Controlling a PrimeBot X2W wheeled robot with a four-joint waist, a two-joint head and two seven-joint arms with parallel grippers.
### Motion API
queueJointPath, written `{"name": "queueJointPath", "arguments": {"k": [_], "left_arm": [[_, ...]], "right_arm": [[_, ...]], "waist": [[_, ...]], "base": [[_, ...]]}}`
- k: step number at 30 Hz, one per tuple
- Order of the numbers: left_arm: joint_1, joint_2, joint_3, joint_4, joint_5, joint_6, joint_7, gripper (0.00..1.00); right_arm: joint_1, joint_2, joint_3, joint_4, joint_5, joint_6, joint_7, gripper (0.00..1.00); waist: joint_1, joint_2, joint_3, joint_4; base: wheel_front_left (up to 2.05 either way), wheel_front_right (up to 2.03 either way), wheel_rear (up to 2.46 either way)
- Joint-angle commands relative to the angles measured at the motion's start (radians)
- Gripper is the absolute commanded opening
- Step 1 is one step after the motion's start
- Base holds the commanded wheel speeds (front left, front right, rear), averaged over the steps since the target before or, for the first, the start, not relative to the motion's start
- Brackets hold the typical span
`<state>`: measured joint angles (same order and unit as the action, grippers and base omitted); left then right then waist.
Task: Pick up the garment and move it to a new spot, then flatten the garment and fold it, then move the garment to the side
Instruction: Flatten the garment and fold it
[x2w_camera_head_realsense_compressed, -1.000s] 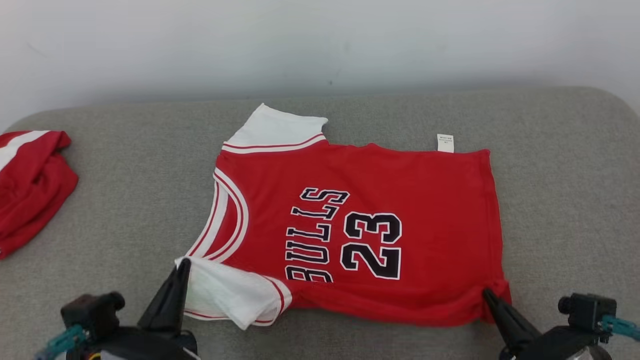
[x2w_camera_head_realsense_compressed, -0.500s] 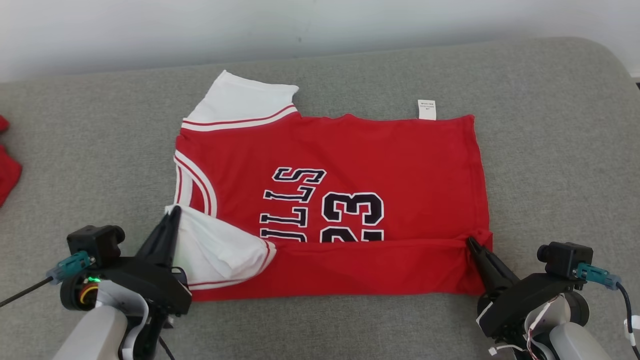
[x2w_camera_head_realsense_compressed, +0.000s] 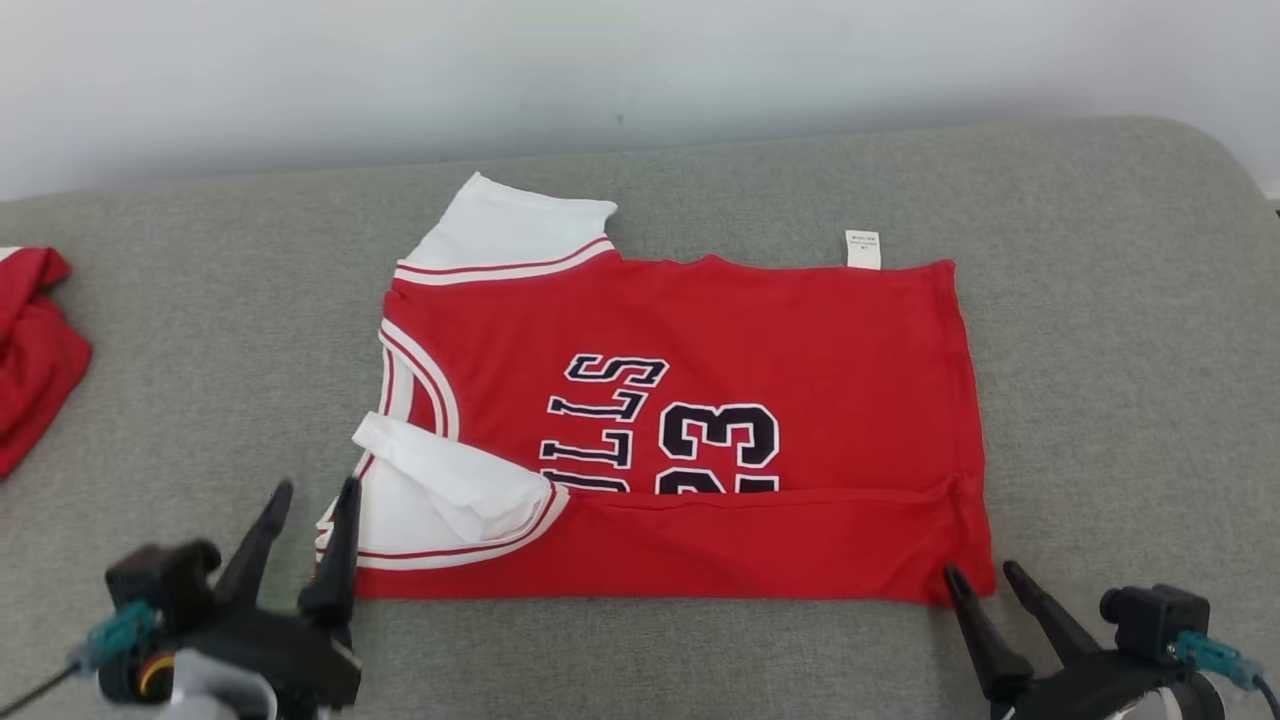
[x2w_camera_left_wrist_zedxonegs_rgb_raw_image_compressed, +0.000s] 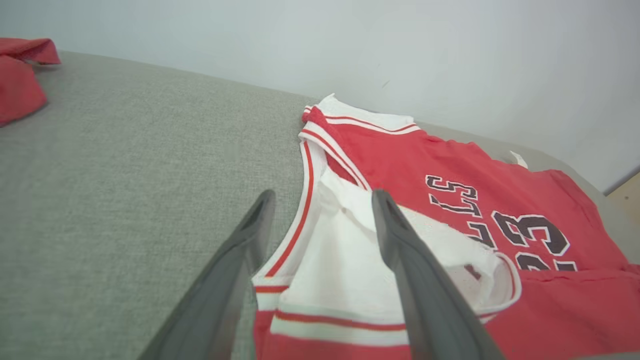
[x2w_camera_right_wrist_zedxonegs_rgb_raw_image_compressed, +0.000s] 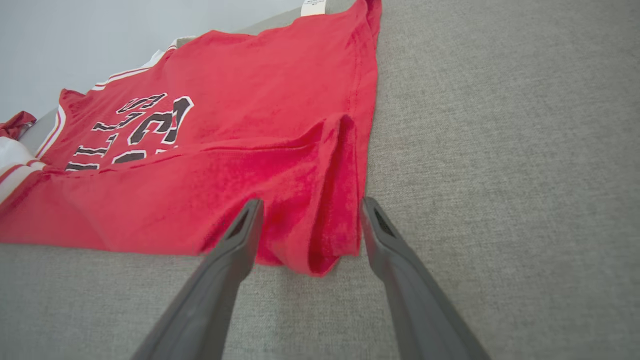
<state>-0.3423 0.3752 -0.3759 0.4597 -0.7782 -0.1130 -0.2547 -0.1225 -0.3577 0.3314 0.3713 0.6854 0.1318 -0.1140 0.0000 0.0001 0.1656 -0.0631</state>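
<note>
The garment (x2w_camera_head_realsense_compressed: 800, 350) is a red jersey with white sleeves and black "BULLS 23" lettering, spread on the grey cushion (x2w_camera_head_realsense_compressed: 200, 300). Its near edge is folded up into a red strip (x2w_camera_head_realsense_compressed: 750, 540) that covers the bottom of the lettering. My left gripper (x2w_camera_head_realsense_compressed: 312, 495) stands open at the near white sleeve (x2w_camera_head_realsense_compressed: 440, 510), one finger on each side of the sleeve's edge (x2w_camera_left_wrist_zedxonegs_rgb_raw_image_compressed: 285, 250). My right gripper (x2w_camera_head_realsense_compressed: 980, 572) is open at the jersey's near right corner (x2w_camera_right_wrist_zedxonegs_rgb_raw_image_compressed: 325, 240), which lies loose between its fingers. In both wrist views the grippers (x2w_camera_left_wrist_zedxonegs_rgb_raw_image_compressed: 324, 196) (x2w_camera_right_wrist_zedxonegs_rgb_raw_image_compressed: 311, 202) grip nothing.
A second red and white garment (x2w_camera_head_realsense_compressed: 30, 350) lies bunched at the cushion's left end, also seen in the left wrist view (x2w_camera_left_wrist_zedxonegs_rgb_raw_image_compressed: 20, 75). A pale wall (x2w_camera_head_realsense_compressed: 640, 70) runs behind the cushion. The cushion's rounded right end (x2w_camera_head_realsense_compressed: 1220, 200) lies beyond the jersey.
Both grippers have opened and let go of the jersey's near edge, then drawn back toward me. The folded strip now rests on the jersey. The head view has also shifted.
</note>
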Motion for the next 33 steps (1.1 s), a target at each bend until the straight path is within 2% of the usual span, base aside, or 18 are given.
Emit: {"name": "queueJointPath", "arguments": {"k": [1, 8, 21, 22, 23, 24, 25, 33], "left_arm": [[0.038, 0.006, 0.000, -0.012, 0.006, 0.006, -0.007, 1.00], [0.114, 0.015, -0.041, -0.020, 0.018, 0.014, 0.025, 1.00], [0.044, -0.009, -0.054, 0.114, 0.013, 0.009, 0.023, 1.00], [0.043, -0.012, -0.062, 0.123, 0.016, 0.006, 0.028, 1.00], [0.039, -0.016, -0.064, 0.130, 0.014, 0.003, 0.027, 0.66], [0.039, -0.021, -0.064, 0.138, 0.004, 0.001, 0.026, 0.09], [0.039, -0.027, -0.069, 0.145, 0.002, -0.001, 0.026, 0.00], [0.080, -0.049, -0.065, 0.186, -0.028, -0.009, 0.005, 0.00]], "right_arm": [[0.010, -0.004, -0.001, 0.000, -0.012, -0.002, -0.006, 1.00], [0.009, 0.006, -0.029, 0.037, -0.063, -0.002, -0.024, 1.00], [-0.036, 0.077, -0.046, 0.135, -0.160, -0.002, -0.031, 1.00], [-0.038, 0.084, -0.042, 0.147, -0.161, -0.002, -0.028, 0.47], [-0.037, 0.091, -0.036, 0.155, -0.160, -0.002, -0.030, 0.03], [-0.037, 0.096, -0.032, 0.161, -0.159, -0.002, -0.033, 0.00], [-0.038, 0.098, -0.029, 0.169, -0.156, -0.002, -0.038, 0.00], [-0.044, 0.086, -0.016, 0.194, -0.118, -0.002, -0.081, 0.00]], "waist": [[0.0000, -0.0001, -0.010, 0.012], [0.0000, -0.0001, -0.003, 0.030], [0.0000, -0.0001, 0.014, 0.009], [0.0000, -0.0001, 0.013, 0.009], [0.0000, -0.0001, 0.009, 0.010], [0.0000, -0.0001, 0.006, 0.010], [0.0000, -0.0001, -0.002, 0.012], [0.0000, -0.0001, -0.079, 0.035]], "base": [[0.00, 0.00, 0.00], [0.00, 0.00, 0.00], [0.00, 0.00, 0.00], [0.00, 0.00, 0.00], [0.00, 0.00, 0.00], [0.00, 0.00, 0.00], [0.00, 0.00, 0.00], [0.00, 0.00, 0.00]]}}
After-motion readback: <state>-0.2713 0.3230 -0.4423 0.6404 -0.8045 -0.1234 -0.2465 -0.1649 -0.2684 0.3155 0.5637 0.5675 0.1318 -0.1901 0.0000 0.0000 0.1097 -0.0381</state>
